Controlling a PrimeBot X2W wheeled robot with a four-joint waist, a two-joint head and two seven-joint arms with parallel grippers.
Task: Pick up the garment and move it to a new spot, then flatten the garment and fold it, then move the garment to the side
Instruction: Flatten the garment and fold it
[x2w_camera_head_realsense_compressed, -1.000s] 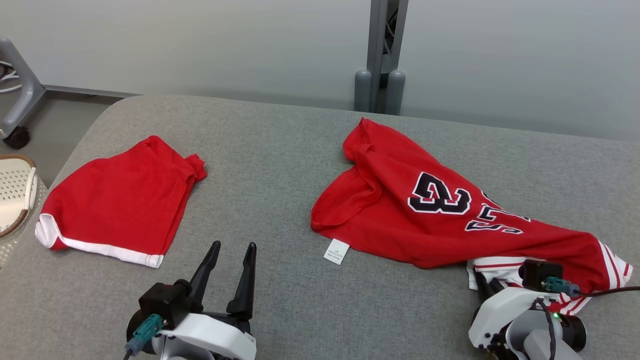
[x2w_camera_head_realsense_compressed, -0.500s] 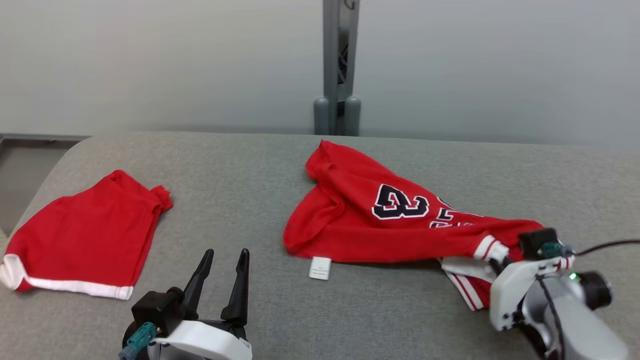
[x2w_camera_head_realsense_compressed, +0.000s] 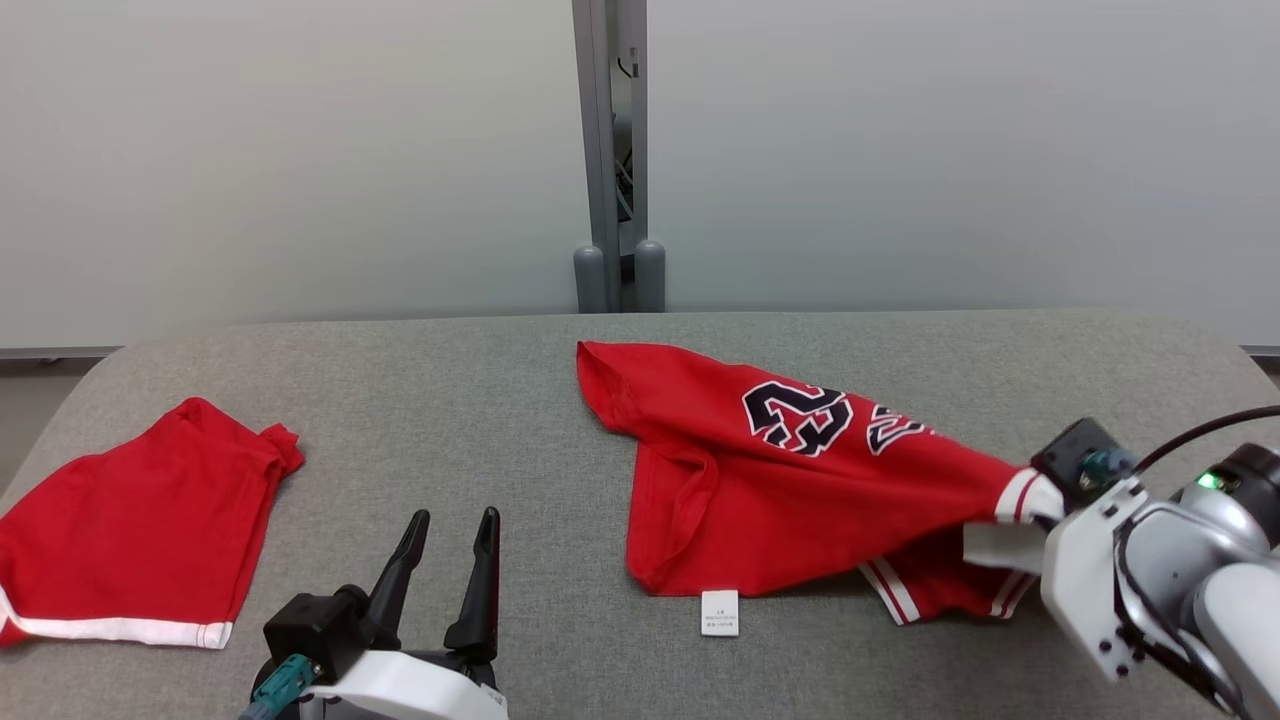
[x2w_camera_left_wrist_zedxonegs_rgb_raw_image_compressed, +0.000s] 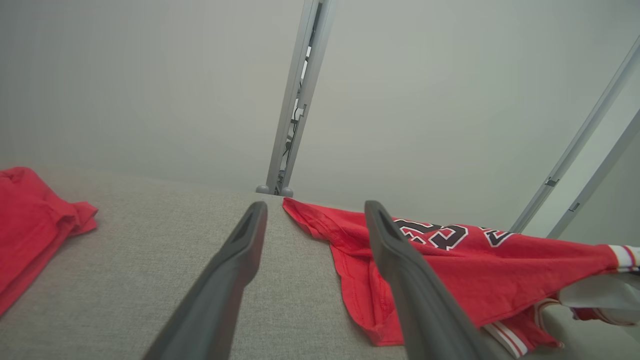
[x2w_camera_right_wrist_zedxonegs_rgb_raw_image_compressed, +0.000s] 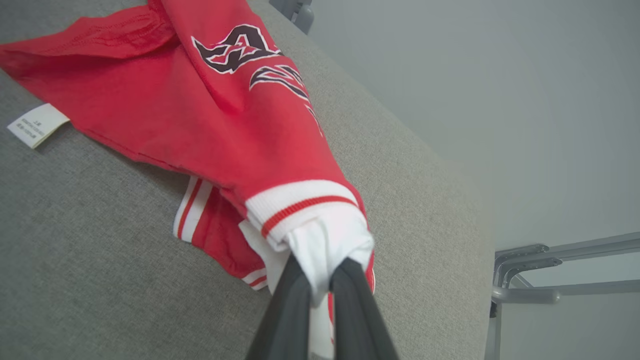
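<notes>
The garment (x2w_camera_head_realsense_compressed: 780, 480) is a red jersey with dark numbers and white-and-red trim, lying crumpled on the grey table (x2w_camera_head_realsense_compressed: 450, 400) right of centre. Its right end is pulled up off the surface. My right gripper (x2w_camera_head_realsense_compressed: 1012, 515) is shut on that white trimmed edge. The right wrist view shows the cloth bunched between the closed fingers of the right gripper (x2w_camera_right_wrist_zedxonegs_rgb_raw_image_compressed: 320, 274), with the garment (x2w_camera_right_wrist_zedxonegs_rgb_raw_image_compressed: 225, 115) stretching away beyond. My left gripper (x2w_camera_head_realsense_compressed: 455, 520) stands open near the front edge, empty. In the left wrist view the left gripper (x2w_camera_left_wrist_zedxonegs_rgb_raw_image_compressed: 315, 210) points toward the garment (x2w_camera_left_wrist_zedxonegs_rgb_raw_image_compressed: 450, 270).
A pair of red shorts (x2w_camera_head_realsense_compressed: 130, 540) with white trim lies flat at the table's left; the left wrist view has the shorts (x2w_camera_left_wrist_zedxonegs_rgb_raw_image_compressed: 25, 225) at its left edge. A white label (x2w_camera_head_realsense_compressed: 720, 612) sticks out from the jersey's front hem. A grey post (x2w_camera_head_realsense_compressed: 612, 150) stands behind the table.
The head camera has tilted up, shifting the whole picture. My right gripper has raised the jersey's trimmed edge and drawn it rightward, stretching the cloth. The left gripper stays open in place.
</notes>
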